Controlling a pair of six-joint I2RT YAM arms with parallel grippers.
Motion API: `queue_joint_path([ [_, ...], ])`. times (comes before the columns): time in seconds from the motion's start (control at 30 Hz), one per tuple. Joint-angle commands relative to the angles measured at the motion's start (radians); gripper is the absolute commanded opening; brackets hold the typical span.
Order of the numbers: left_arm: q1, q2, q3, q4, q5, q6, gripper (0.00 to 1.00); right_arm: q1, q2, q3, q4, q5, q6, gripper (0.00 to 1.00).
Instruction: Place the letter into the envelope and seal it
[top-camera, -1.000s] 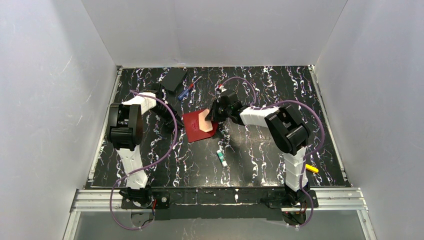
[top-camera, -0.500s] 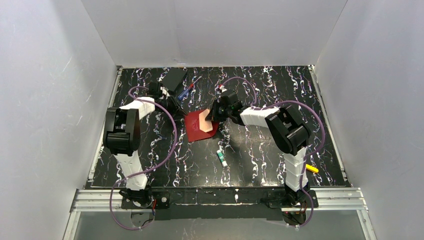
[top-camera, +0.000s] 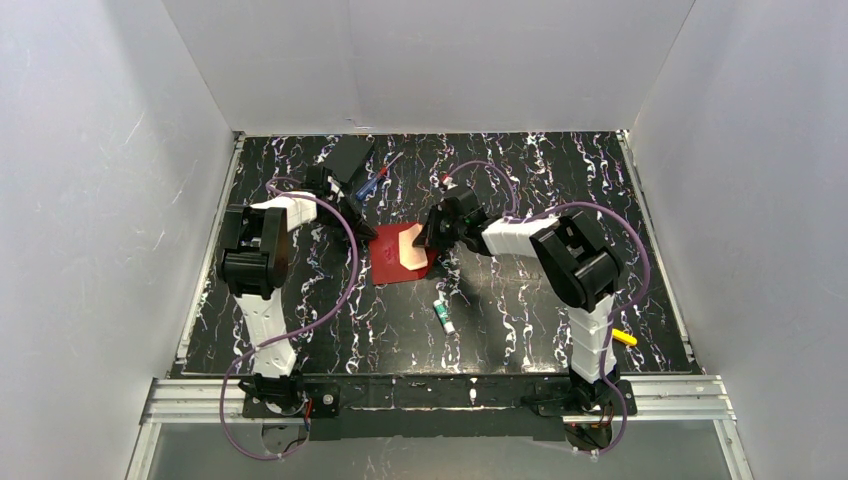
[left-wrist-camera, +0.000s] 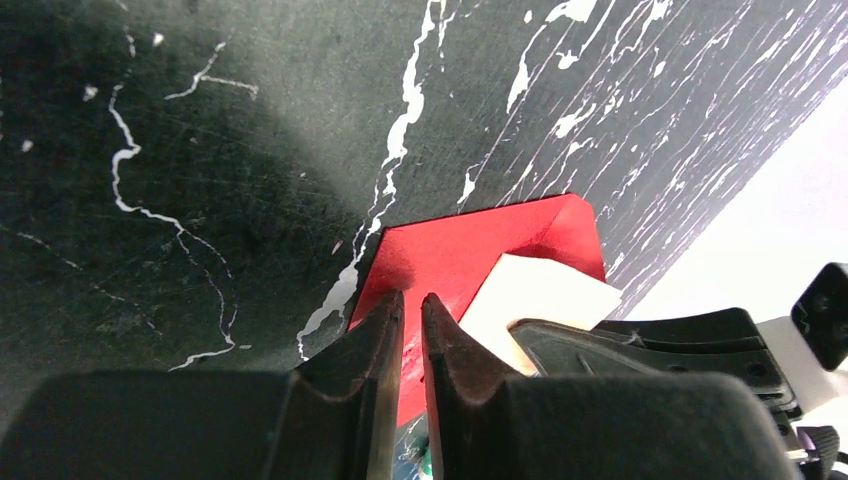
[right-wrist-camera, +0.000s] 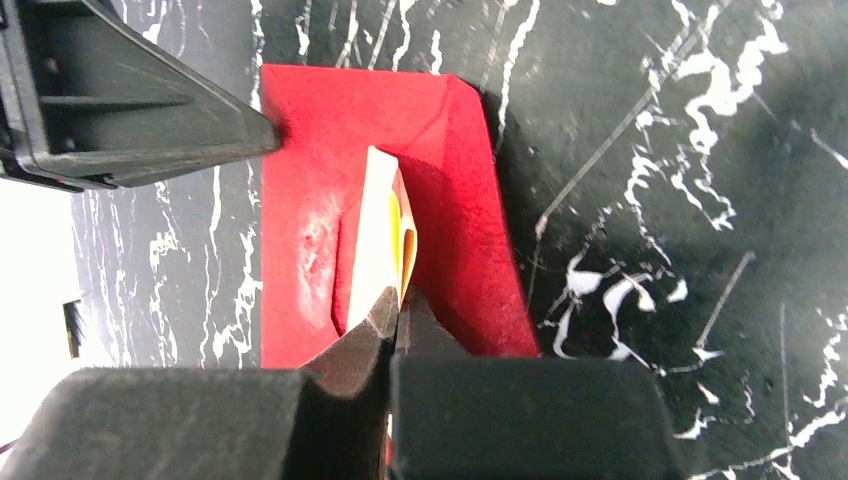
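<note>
The red envelope (top-camera: 392, 262) lies on the black marbled table (top-camera: 520, 290) between the two arms. My right gripper (right-wrist-camera: 400, 295) is shut on the near edge of the cream-white letter (right-wrist-camera: 380, 230). The letter stands tilted on the envelope (right-wrist-camera: 310, 200), its far end against the raised red flap. Whether it sits inside the pocket I cannot tell. My left gripper (left-wrist-camera: 412, 300) hovers at the envelope's (left-wrist-camera: 460, 250) left corner, jaws narrowed to a thin slit with nothing between them. From above, the left gripper (top-camera: 358, 218) and right gripper (top-camera: 428, 240) flank the letter (top-camera: 412, 248).
A flat black rectangular object (top-camera: 350, 157) and a blue-and-red screwdriver (top-camera: 372, 182) lie at the back left. A green-and-white tube (top-camera: 441, 316) lies in front of the envelope. A yellow item (top-camera: 624, 337) sits beside the right arm's base. White walls enclose the table.
My left gripper has come in to the envelope's left corner while its jaws narrowed. The right gripper has lowered slightly with the letter, and the envelope lies flatter.
</note>
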Motion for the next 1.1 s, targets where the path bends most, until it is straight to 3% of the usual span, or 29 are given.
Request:
queue_joint_path([
  [0.0, -0.004, 0.013, 0.006, -0.116, -0.096, 0.01, 0.12, -0.009, -0.07, -0.047, 0.032, 0.033, 0.052, 0.01],
  [0.37, -0.003, 0.012, 0.001, -0.114, -0.075, -0.044, 0.13, -0.028, -0.075, -0.088, 0.047, 0.028, 0.126, 0.01],
  [1.07, -0.005, 0.005, -0.02, -0.102, -0.009, -0.042, 0.22, -0.004, 0.092, 0.058, 0.084, -0.117, 0.113, 0.01],
])
